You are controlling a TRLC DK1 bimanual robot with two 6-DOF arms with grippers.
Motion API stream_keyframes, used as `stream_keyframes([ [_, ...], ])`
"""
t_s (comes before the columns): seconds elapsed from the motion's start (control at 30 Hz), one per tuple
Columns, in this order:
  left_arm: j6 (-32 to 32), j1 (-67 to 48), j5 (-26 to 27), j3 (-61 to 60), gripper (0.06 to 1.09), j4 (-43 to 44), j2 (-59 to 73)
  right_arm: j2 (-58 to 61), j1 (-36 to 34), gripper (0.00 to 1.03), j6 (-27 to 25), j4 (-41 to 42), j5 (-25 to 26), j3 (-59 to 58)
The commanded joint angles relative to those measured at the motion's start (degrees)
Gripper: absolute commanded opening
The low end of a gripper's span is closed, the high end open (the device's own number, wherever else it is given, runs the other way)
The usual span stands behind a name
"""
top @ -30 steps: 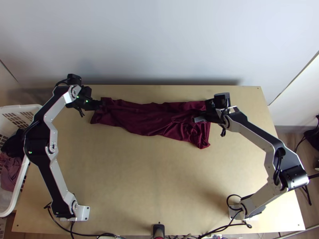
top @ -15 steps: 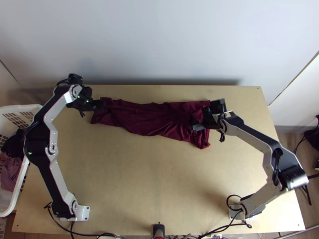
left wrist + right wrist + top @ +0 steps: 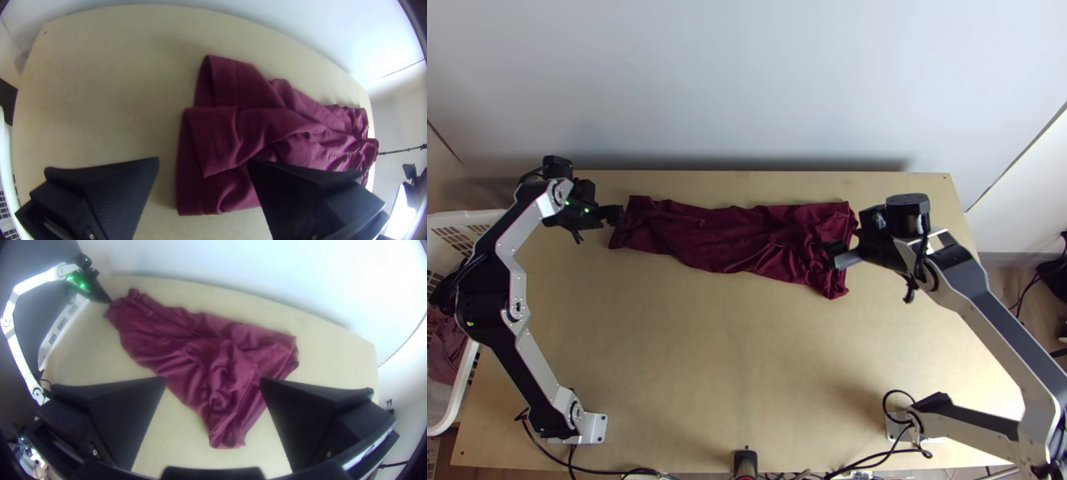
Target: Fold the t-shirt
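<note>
Outward shift of left tool (image 3: 616, 216) and right tool (image 3: 841, 254).
Each tool's fingers stand apart, left near the left end of the t-shirt (image 3: 735, 238), right above its right end; the garment lies rumpled, lengthwise, on the counter (image 3: 691, 360).

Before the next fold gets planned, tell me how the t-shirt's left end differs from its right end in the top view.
The left end is narrower; the right end is broader. The left end lies fairly flat in layers, while the right end is bunched and creased. Both are maroon and rest on the table.
</note>
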Motion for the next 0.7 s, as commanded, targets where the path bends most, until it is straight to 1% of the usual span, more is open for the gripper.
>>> stream_keyframes([
  [0.0,-0.3,-0.7,3.8,-4.6,1.02,3.2,-0.3,-6.4,4.3,0.99,3.1,-10.5,1.7,5.3],
  [0.07,-1.2,-1.1,5.4,-4.2,1.02,3.2,0.0,-7.0,5.2,0.99,3.6,-11.0,2.4,6.3],
  [0.23,-1.4,-3.0,5.5,-4.0,1.02,4.0,0.6,-7.2,7.1,0.98,6.2,-12.2,3.1,9.0],
  [0.33,-2.3,-2.9,6.6,-2.3,1.02,4.0,1.8,-7.2,7.8,0.98,7.0,-12.9,3.2,10.5],
  [0.43,-2.6,-2.8,7.1,-1.3,1.02,3.6,3.3,-7.2,7.8,0.98,7.4,-13.3,3.2,11.6],
  [0.67,-1.0,-1.3,7.0,-0.8,1.02,4.0,4.4,-6.7,8.2,0.98,7.4,-15.7,3.2,14.7],
])
